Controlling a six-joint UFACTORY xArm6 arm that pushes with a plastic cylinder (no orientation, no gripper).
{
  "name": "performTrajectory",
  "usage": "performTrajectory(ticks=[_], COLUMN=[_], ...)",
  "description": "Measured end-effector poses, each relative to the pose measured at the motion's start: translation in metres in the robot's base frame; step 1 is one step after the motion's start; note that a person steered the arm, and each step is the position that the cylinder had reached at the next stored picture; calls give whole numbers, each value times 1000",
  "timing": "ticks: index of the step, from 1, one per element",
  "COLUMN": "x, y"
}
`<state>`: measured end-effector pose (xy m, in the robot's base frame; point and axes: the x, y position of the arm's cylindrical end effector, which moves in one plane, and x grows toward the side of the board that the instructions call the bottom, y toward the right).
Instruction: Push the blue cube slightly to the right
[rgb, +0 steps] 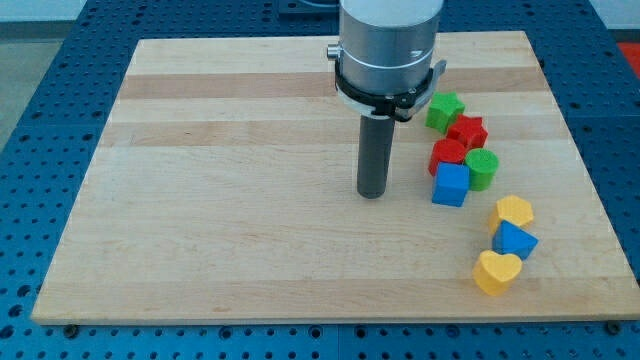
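The blue cube (451, 185) sits on the wooden board (220, 200) at the view's right of centre. It touches a red block (447, 153) above it and a green round block (482, 169) at its upper right. My tip (372, 193) rests on the board to the left of the blue cube, a clear gap away from it and at about the same height in the view.
A green star-like block (444, 110) and a red star-like block (467, 131) lie above the cluster. Lower right lie a yellow block (513, 212), a second blue block (515, 240) and a yellow heart block (496, 272). The board's right edge is close by.
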<state>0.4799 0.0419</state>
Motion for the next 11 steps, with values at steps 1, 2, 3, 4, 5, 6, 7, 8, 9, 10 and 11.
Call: performTrajectory(ticks=[1, 2, 3, 4, 5, 6, 7, 8, 9, 10, 11], x=[0, 0, 0, 0, 0, 0, -1, -6, -6, -11, -24], y=[5, 41, 70, 93, 96, 93, 76, 72, 85, 95, 96])
